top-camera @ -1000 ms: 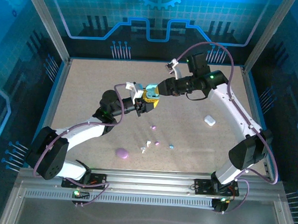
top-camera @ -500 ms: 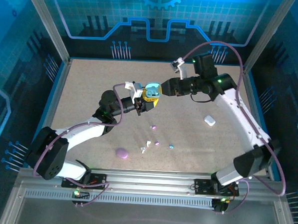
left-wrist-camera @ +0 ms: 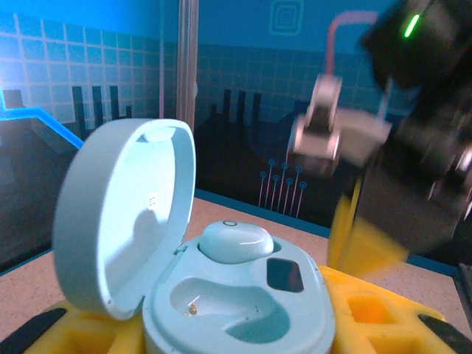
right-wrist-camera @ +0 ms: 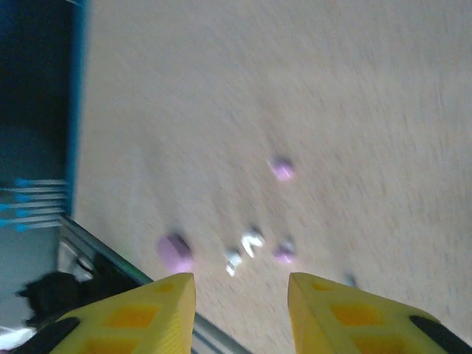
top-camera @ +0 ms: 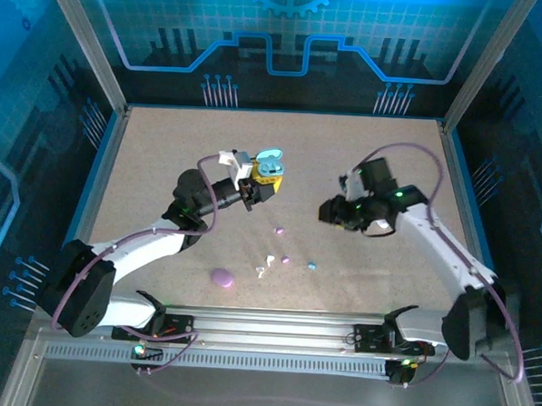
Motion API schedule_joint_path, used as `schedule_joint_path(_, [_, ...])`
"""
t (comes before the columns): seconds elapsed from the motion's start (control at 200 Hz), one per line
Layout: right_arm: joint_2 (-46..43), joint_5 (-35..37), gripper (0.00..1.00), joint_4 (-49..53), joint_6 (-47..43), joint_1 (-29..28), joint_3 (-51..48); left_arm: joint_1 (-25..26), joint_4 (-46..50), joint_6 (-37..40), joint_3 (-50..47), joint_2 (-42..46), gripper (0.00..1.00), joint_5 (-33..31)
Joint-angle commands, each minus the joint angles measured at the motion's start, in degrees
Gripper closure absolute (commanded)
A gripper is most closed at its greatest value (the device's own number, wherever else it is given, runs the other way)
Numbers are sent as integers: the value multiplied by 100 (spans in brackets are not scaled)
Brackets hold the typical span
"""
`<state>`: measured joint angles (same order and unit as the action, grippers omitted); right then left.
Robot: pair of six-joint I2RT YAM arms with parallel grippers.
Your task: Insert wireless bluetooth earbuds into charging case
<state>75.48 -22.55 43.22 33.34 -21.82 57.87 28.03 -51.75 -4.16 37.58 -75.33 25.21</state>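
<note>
Left gripper (top-camera: 256, 189): clenched on open blue charging case (left-wrist-camera: 228, 310), one earbud (left-wrist-camera: 236, 242) seated, second well empty. Right gripper (right-wrist-camera: 241, 295): released, empty, near loose earbuds (top-camera: 285, 258). Risk we foresee: fetching a pink or white bud, not the blue bud (top-camera: 311, 265)

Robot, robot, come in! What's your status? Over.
Left gripper shut on open blue case; one earbud seated, other slot empty. Right gripper open, empty. Loose blue earbud on table, nothing blocking it.
</note>
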Motion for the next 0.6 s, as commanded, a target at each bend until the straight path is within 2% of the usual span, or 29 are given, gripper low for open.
schedule_joint_path(0.0, [289,328,61,105,437,-527,-342,36,-170,-27,-100,257,66,-65])
schedule_joint_path(0.165, [865,832,59,-52,279,-1209,-512,44,-37,-2,-172,447,66,-62])
schedule_joint_path(0.28, [1230,1386,57,142,85,-1351,-354,44,42,14,-198,523,66,-64])
schedule_joint_path(0.44, [1485,810,59,-45,199,-1440,-386,36,139,82,-216,605,66,-112])
schedule_joint_path(0.595, [1599,760,59,-66,462,-1578,-444,36,199,118,-209,601,66,-131])
